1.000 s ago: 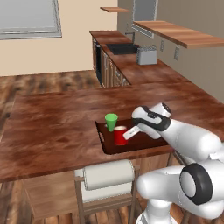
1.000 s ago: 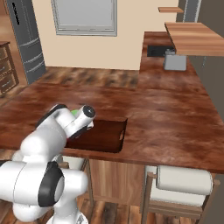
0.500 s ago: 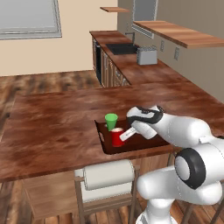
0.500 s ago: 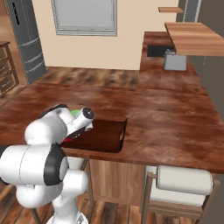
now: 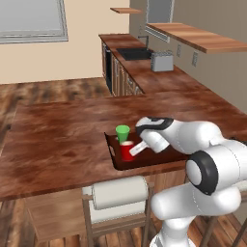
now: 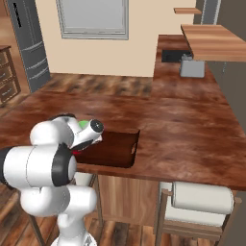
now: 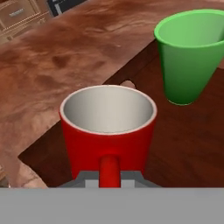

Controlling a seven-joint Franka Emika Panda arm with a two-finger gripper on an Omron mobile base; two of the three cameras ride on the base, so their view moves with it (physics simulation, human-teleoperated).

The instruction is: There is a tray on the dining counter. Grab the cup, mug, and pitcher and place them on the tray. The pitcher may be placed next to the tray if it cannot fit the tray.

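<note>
Red mug (image 7: 108,131) upright in our dark tray (image 5: 159,159) near the bench (image 5: 62,140) front edge, our pincer (image 5: 135,149) closed narrow on the mug's handle, green cup (image 7: 189,57) upright just beside the mug, same tray.

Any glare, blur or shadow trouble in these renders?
Hand view: sharp, flat light, no glare on the mug or cup. Left base view: soft, the tray reads dark. Right base view: the arm covers most of the tray's contents.
</note>
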